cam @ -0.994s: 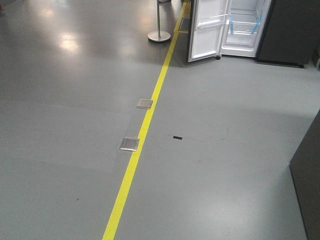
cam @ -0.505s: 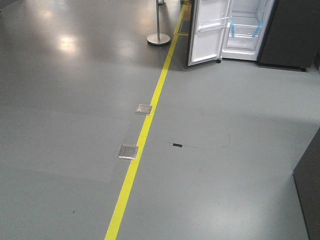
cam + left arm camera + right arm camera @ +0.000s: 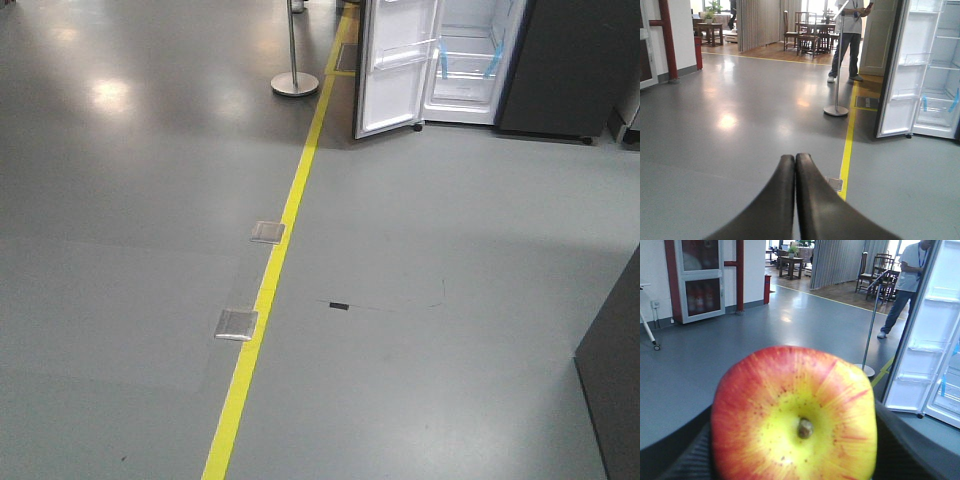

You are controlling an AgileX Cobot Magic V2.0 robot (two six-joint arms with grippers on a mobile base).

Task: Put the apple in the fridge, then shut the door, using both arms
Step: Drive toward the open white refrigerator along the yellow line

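Driving looks to be the step in hand: with the apple [image 3: 795, 415] clamped in the right gripper [image 3: 795, 450] and the left gripper [image 3: 795, 162] pressed together empty, steer for the fridge [image 3: 465, 60], well ahead, clear of its open door [image 3: 392, 70] and the post [image 3: 294, 85].

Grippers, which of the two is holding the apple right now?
The right gripper: the red and yellow apple sits between its dark fingers, stem toward the camera. The left gripper is shut on nothing, fingertips pressed together.
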